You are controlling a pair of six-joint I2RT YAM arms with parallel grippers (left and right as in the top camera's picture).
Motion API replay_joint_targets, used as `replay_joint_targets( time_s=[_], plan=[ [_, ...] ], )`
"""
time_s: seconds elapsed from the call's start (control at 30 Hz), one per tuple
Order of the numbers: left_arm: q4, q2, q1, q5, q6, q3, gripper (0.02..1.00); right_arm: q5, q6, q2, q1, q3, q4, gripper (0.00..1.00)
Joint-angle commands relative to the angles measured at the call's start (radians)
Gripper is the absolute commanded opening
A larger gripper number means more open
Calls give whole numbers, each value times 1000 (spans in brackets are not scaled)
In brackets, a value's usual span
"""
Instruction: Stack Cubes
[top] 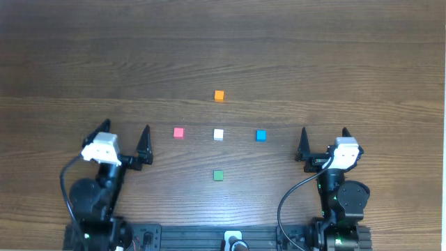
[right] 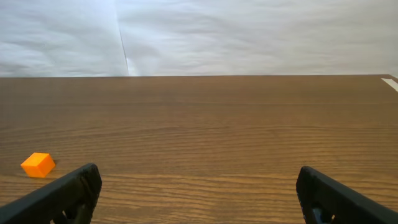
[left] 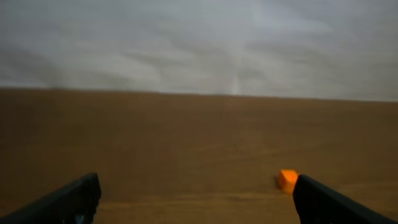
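Observation:
Five small cubes lie on the wooden table in the top view: an orange cube (top: 219, 95) farthest from the arms, then a row of a pink cube (top: 179, 132), a white cube (top: 219, 134) and a blue cube (top: 260, 135), and a green cube (top: 218, 176) nearest the arms. My left gripper (top: 124, 133) stands open to the left of the pink cube, nothing between its fingers. My right gripper (top: 324, 135) stands open to the right of the blue cube, also holding nothing. The orange cube (left: 287, 179) shows beside one left finger, and again as the orange cube (right: 38, 165) off to the side in the right wrist view.
The wooden table (top: 223, 49) stretches bare beyond the cubes. A pale wall (right: 249, 37) rises behind the table's far edge. A black rail (top: 223, 237) with the arm bases runs along the near edge.

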Motion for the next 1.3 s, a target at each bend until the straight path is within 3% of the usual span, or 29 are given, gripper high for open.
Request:
replay_joint_targets(
  time_s=[0.03, 0.2, 0.47, 0.97, 1.3],
  plan=[
    [-10, 252, -10, 110, -107, 187, 996, -15, -8, -9, -7, -10, 3, 991],
    [-176, 562, -66, 139, -146, 423, 998, -15, -8, -9, -7, -10, 3, 991],
    [-444, 959, -216, -17, -212, 663, 996, -14, -8, -9, -7, -10, 3, 991],
    [-440, 1274, -375, -175, -320, 682, 998, -15, -8, -9, -7, -10, 3, 993],
    [-400, 1399, -381, -183, -312, 685, 998, -15, -8, -9, -7, -10, 3, 991]
  ],
)
